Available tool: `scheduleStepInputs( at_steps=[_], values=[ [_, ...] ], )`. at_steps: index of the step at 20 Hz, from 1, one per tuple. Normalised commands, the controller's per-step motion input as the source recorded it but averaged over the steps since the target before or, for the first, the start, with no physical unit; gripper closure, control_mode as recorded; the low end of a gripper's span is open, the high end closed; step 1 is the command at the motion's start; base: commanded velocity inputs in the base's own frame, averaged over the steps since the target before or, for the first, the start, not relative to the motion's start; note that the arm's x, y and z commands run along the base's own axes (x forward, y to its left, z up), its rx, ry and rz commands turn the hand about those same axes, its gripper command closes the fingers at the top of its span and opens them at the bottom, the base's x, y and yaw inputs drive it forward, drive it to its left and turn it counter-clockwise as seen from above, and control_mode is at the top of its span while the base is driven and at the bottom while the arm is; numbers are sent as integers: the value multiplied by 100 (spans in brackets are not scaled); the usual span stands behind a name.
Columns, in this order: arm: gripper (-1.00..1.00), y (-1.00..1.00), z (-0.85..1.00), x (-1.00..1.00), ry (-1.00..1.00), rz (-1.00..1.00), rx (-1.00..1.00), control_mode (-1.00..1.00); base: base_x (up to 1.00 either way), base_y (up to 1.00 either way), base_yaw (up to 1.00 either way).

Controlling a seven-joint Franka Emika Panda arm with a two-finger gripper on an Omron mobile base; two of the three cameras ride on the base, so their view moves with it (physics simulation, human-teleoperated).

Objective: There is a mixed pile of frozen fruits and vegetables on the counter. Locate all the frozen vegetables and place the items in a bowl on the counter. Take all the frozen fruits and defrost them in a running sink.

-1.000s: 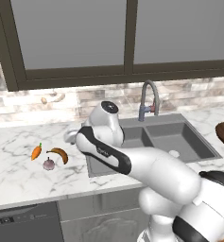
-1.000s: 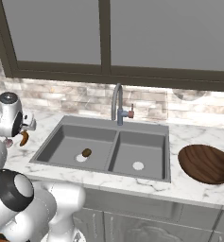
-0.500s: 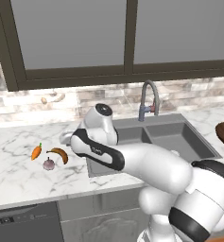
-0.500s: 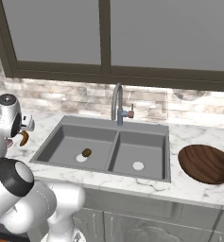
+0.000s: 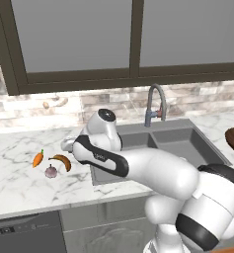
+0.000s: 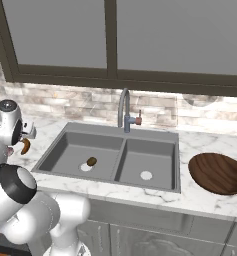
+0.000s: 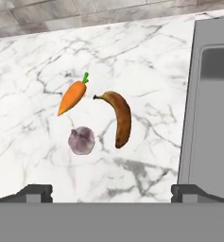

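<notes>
In the hand view, the gripper (image 7: 111, 191) is nearest, at the bottom of the frame. Its two dark tips stand far apart, spread wide, with nothing between them.

A bit further up, in the middle of that frame, three foods lie on the white counter (image 7: 33, 61). The pinkish-white bulb (image 7: 81, 140) is closest to the gripper. Just beside it, to the right, is the brownish-yellow banana (image 7: 121, 118). The orange carrot (image 7: 73, 98) lies just above the bulb, with its green tip pointing up and right. The three are near each other but not touching.

In the right base view, the brown kiwi (image 6: 91, 161) already sits in the left basin of the dark sink (image 6: 121, 141), next to the pale drain. No water can be seen coming from the tap (image 6: 125, 109). The wooden bowl (image 6: 218, 172) is at the far right of that frame, well apart from the pile.

The banana is the fruit left to move. I think it is stiff, light and maybe a bit slippery. The best place to pinch it looks like the fat middle, across its short width. The bulb is round and could roll away.
</notes>
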Motion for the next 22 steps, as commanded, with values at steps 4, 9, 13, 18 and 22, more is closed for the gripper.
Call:
scheduleStepInputs(
  at_steps=[4,9,13,18,22],
  values=[
    [-100,0,-4,6,0,0,0,-100,0,0,0],
    [-100,0,-7,9,0,0,0,-100,0,0,0],
    [-100,2,-10,9,0,0,0,-100,0,0,0],
    [-100,1,-16,9,0,0,0,-100,0,0,0],
    [-100,6,-18,6,0,0,0,-100,0,0,0]
  ],
)
